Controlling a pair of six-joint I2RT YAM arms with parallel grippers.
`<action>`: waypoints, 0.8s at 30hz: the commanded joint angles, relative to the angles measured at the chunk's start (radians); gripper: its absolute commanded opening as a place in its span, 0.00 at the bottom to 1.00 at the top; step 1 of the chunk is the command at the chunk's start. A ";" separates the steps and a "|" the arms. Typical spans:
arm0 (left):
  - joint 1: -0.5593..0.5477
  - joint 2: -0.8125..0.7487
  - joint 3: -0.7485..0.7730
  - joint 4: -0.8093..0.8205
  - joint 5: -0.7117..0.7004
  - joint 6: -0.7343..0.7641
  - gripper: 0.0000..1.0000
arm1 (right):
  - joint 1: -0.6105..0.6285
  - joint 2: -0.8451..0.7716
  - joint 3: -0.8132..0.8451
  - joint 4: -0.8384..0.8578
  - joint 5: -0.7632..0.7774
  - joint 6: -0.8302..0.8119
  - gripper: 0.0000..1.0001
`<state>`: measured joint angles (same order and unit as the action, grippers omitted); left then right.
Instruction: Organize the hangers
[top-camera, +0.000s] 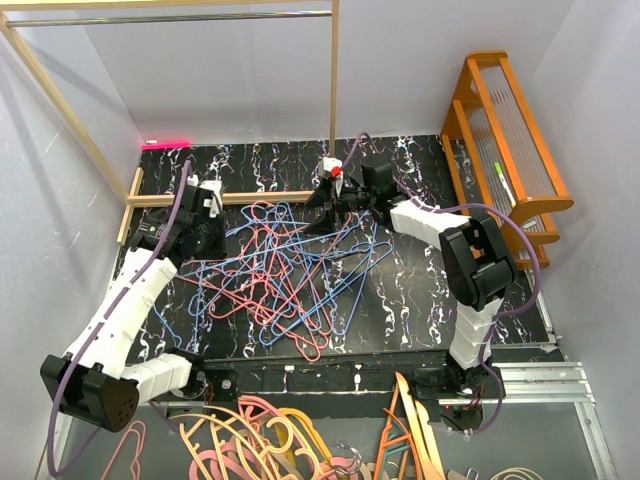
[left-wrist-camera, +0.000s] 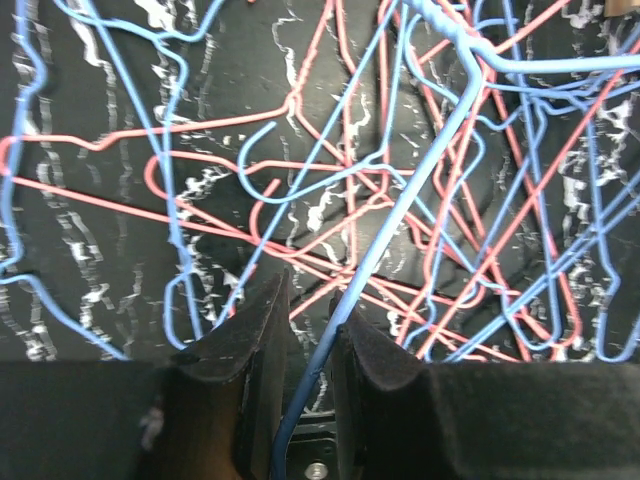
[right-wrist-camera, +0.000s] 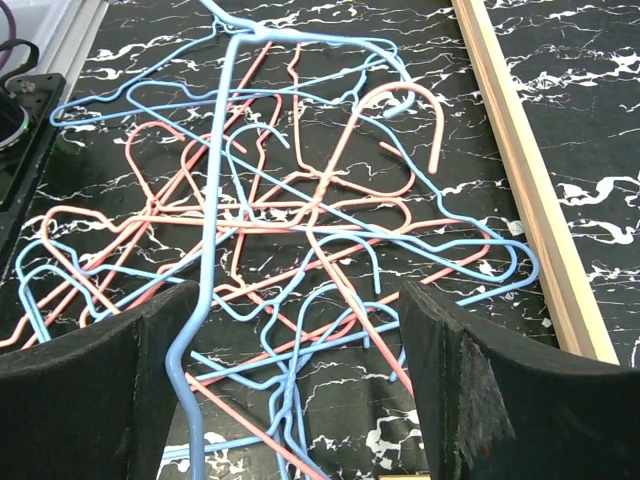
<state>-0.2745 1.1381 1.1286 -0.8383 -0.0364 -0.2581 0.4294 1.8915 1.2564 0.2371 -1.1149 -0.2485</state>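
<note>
Lifting one hanger clear of the tangle looks like the step in hand, so set it up properly. Your left end effector (left-wrist-camera: 305, 345) is clamped on a blue hanger (left-wrist-camera: 420, 170). The thin wire is pinched between the pads (left-wrist-camera: 255, 330) and runs up and away over the heap. Your right end effector (right-wrist-camera: 298, 310) is spread wide w/ nothing in it. A blue wire passes right alongside one of its fingers, prob. the same hanger, but I can't confirm that.

The rest of the hangers (top-camera: 285, 270) lie in a pink and blue knot mid table (top-camera: 420, 290), between the two arms and near the wooden frame (top-camera: 334, 80).

Tips:
- Back the right arm off a bit first so the wire can't catch on that finger.
- Raise the left slowly and roughly straight up. Several pink wires cross the blue one, and the hooks will likely snag.
- If the heap starts rising too, stop and pin it w/ the right arm. Don't yank.
- A thin wire can swivel in a pinch grip, so keep wrist moves smooth, no quick rotations.
- The rail (top-camera: 170, 18) atop the frame is the likely destination, I reckon. Bring the hook end to it first.
</note>
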 joint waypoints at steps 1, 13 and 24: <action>-0.082 -0.008 0.055 -0.072 -0.482 0.014 0.00 | -0.006 -0.020 0.018 -0.013 0.018 -0.008 0.84; -0.362 0.190 -0.039 -0.052 -1.210 0.070 0.00 | 0.000 -0.067 0.044 -0.105 0.159 -0.070 0.98; -0.375 0.148 -0.183 0.175 -1.590 0.245 0.00 | 0.011 -0.093 0.110 -0.151 0.202 -0.030 0.98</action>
<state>-0.6353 1.2655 0.9058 -0.6205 -1.4071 0.0635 0.4320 1.8709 1.3067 0.0616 -0.9360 -0.3058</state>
